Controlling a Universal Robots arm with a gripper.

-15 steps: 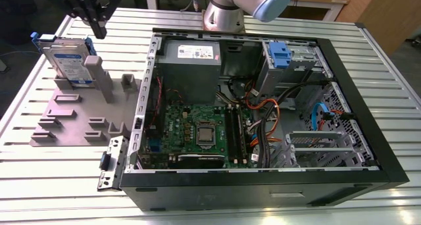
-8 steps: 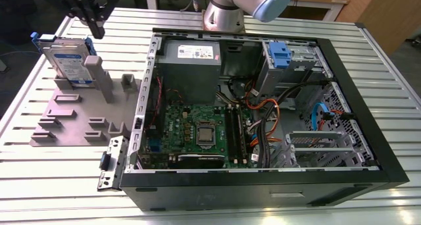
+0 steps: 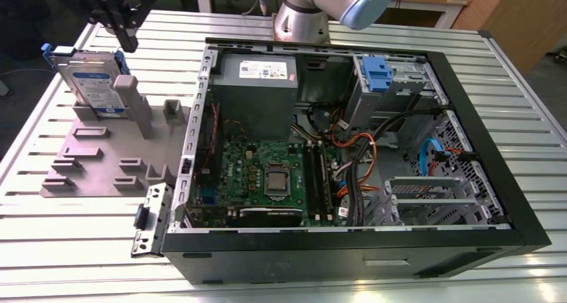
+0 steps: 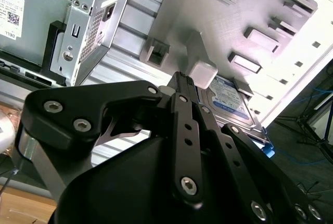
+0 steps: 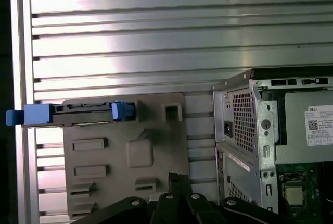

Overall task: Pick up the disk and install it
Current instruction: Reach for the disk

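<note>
Pincer (image 4: 183, 77), pressed together and empty, hovers over the disk (image 3: 90, 84) far left; we see it upright in a stand (image 3: 97, 167), top edge offered.

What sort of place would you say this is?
Probably a robotics lab bench for computer assembly: an open desktop case on a slatted metal table, a robot arm, and a grey fixture holding the disk upright.

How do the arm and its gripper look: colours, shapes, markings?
The arm is a round silver-grey tube with a pale blue cap at its joint. The gripper is black, built of flat linked bars with rows of small holes and silver screws.
</note>
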